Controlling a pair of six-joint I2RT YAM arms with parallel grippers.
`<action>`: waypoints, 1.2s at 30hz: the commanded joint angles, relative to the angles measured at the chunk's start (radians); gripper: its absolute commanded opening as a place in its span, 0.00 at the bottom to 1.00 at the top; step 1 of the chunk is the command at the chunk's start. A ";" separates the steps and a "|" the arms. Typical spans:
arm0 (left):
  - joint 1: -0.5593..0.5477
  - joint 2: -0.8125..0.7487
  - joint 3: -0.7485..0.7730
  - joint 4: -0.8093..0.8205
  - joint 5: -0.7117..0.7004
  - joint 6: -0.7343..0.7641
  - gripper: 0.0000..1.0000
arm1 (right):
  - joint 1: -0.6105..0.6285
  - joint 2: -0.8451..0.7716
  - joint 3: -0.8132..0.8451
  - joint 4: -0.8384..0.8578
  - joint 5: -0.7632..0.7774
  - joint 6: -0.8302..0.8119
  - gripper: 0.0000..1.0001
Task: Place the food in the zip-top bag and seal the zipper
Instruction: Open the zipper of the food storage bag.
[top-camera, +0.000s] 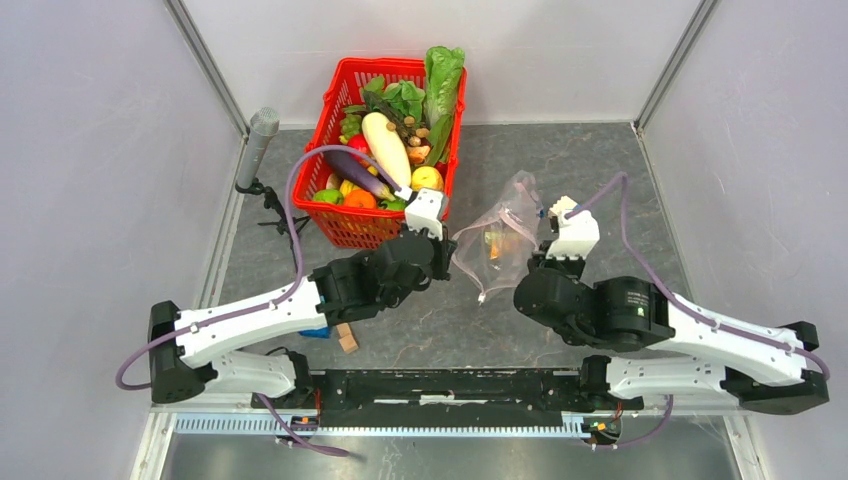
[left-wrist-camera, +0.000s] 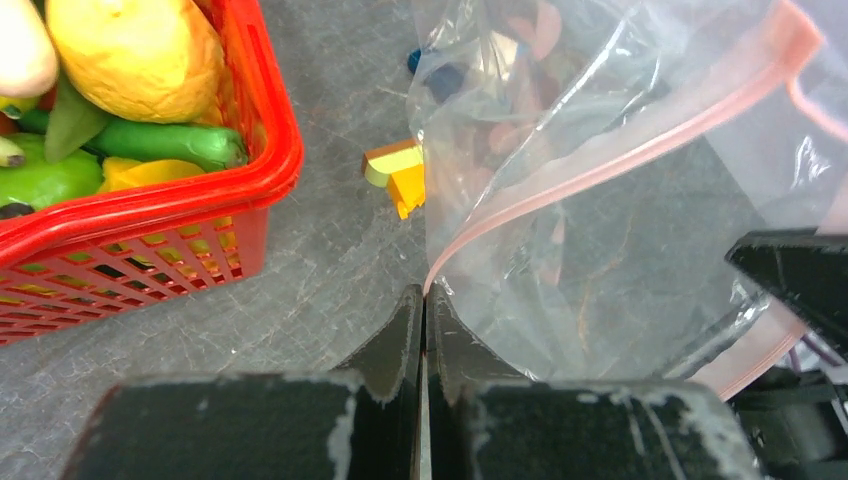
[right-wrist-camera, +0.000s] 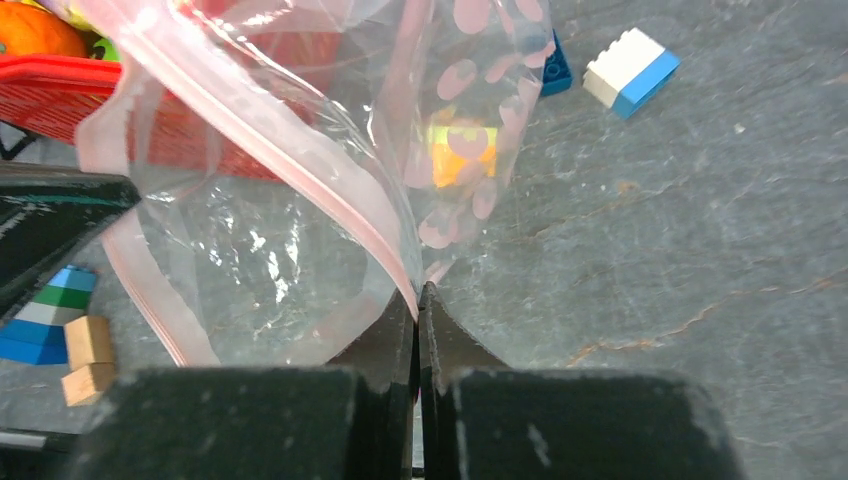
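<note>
As two jaws clamp one bag (top-camera: 497, 235), one basket (top-camera: 350, 226).

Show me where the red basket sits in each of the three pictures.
Top view: basket at upper centre, left of the clear bag.
Left wrist view: basket fills the upper left corner.
Right wrist view: only the basket's red edge at top left, partly behind the bag.
Shared landmark: the clear bag with its pink strip, in all three.

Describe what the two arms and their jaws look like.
Both the left arm and right arm have white link shells and black joint housings. A purple cable loops along each. The wrist blocks are white; the jaws are black, tapering to thin tips, their paint scuffed.
</note>
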 joint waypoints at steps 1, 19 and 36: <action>0.039 0.040 0.071 -0.072 0.098 0.053 0.02 | 0.003 0.093 0.133 -0.144 0.031 -0.098 0.00; 0.184 0.230 0.105 -0.005 0.290 0.022 0.03 | -0.127 0.309 0.243 0.018 -0.066 -0.424 0.00; 0.225 0.222 0.136 0.039 0.395 0.074 0.68 | -0.552 0.131 -0.146 0.607 -0.605 -0.679 0.00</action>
